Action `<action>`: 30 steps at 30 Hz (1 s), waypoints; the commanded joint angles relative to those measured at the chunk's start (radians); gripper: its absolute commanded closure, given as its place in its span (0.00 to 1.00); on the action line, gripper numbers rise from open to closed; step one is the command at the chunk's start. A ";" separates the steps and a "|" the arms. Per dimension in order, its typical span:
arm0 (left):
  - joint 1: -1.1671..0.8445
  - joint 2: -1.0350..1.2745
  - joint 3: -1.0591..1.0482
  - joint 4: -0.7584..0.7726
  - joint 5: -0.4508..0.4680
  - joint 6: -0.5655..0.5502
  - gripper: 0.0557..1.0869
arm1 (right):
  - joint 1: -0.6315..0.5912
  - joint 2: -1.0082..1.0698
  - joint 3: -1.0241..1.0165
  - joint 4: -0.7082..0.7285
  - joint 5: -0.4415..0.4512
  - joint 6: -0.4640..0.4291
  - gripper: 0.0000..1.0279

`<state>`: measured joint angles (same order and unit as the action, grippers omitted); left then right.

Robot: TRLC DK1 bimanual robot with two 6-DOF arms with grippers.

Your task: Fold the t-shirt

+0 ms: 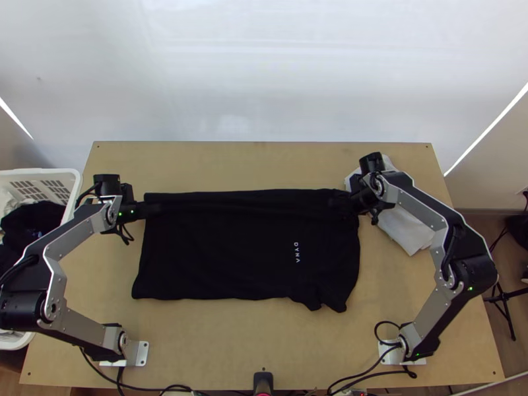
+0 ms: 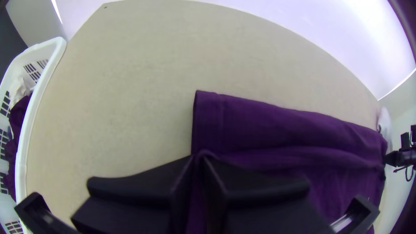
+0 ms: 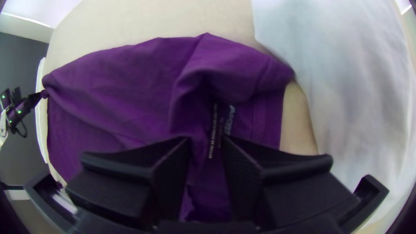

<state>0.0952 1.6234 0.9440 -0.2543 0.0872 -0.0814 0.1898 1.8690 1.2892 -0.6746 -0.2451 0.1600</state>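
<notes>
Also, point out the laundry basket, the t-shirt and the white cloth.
Laundry basket (image 2: 22, 173): left wrist view, on its rim.
T-shirt (image 1: 228, 249): top view, middle of its body.
White cloth (image 3: 346, 86): right wrist view, top surface.

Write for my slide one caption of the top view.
Left gripper and right gripper near the far edge of a black t-shirt on a table.

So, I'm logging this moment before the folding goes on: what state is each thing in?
T-shirt: laid out on the table, rumpled at the collar end
Left gripper: fingers shut on the t-shirt
Right gripper: fingers slightly open, at the t-shirt
White cloth: lying flat; folds unclear
Laundry basket: upright, holding clothes
</notes>
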 commanded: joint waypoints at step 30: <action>0.003 -0.424 0.052 -0.315 0.100 -0.032 0.04 | 0.214 -0.827 -0.588 -0.399 0.067 0.394 0.60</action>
<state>0.1146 1.2423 0.9886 -0.5522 0.1802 -0.0841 0.3161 1.1095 0.7994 -1.0851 -0.1757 0.4717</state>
